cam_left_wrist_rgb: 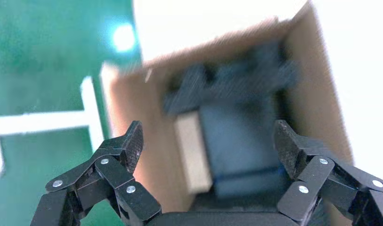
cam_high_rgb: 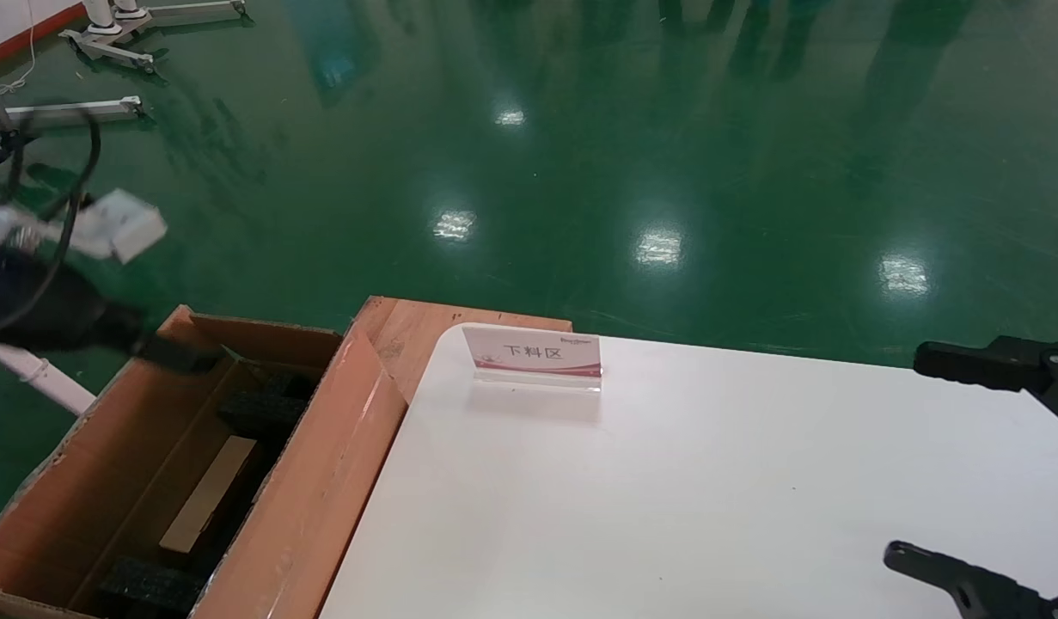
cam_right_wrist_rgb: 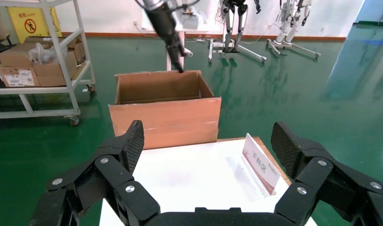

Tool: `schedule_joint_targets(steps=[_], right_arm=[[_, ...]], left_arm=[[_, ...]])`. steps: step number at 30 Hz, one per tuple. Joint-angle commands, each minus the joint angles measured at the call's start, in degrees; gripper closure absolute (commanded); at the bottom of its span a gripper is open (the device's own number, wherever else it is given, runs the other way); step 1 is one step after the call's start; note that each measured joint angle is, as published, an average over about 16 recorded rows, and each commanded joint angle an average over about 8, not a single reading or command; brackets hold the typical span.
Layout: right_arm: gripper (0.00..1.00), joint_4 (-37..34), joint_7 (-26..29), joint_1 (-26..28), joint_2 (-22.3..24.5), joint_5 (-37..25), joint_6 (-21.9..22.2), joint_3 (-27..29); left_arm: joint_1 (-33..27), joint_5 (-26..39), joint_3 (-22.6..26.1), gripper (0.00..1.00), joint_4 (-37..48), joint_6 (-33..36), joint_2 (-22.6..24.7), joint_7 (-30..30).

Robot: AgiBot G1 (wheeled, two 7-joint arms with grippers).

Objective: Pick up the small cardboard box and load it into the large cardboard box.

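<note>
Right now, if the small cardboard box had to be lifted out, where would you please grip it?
Probably from straight above, pinching across the narrow width of its pale top. The small cardboard box lies flat and deep inside the large cardboard box, with black foam close by, so side approaches look blocked.

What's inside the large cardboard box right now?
Inside the large cardboard box: black foam blocks and a tan-topped carton, likely the small cardboard box, between them. The near wall hides its floor. The left gripper hangs open above.
</note>
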Motion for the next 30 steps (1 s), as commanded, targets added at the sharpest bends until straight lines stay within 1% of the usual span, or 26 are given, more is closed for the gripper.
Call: schedule_joint_targets(steps=[1,4,7,12,16,19,30], right_arm=[[0.00,0.0,0.0,0.0,0.0,0.0,0.0,0.0],[0.00,0.0,0.0,0.0,0.0,0.0,0.0,0.0],[0.00,0.0,0.0,0.0,0.0,0.0,0.0,0.0],[0.00,0.0,0.0,0.0,0.0,0.0,0.0,0.0],[0.00,0.0,0.0,0.0,0.0,0.0,0.0,0.0],[0.00,0.0,0.0,0.0,0.0,0.0,0.0,0.0],[0.00,-0.1,-0.1,0.0,0.0,0.0,0.0,-0.1]], left_arm=[[-1.5,-2.2,-1.5,0.00,-1.0,-1.0,-0.9,1.3],[-1.9,-5.7,-3.0,0.00,-1.3,-2.0,-0.7,4.1],[-1.9,-7.9,-3.9,0.00,-1.4,-2.7,-0.3,6.2],[-1.5,-9.1,-4.6,0.00,-1.5,-3.0,0.4,7.7],[0.8,-10.1,-7.2,0.00,-1.3,-2.4,0.9,9.2],[4.4,-11.7,-11.4,0.00,-1.2,-1.5,1.6,11.6],[21.1,-18.4,-30.7,0.00,-0.5,2.9,4.5,22.3]])
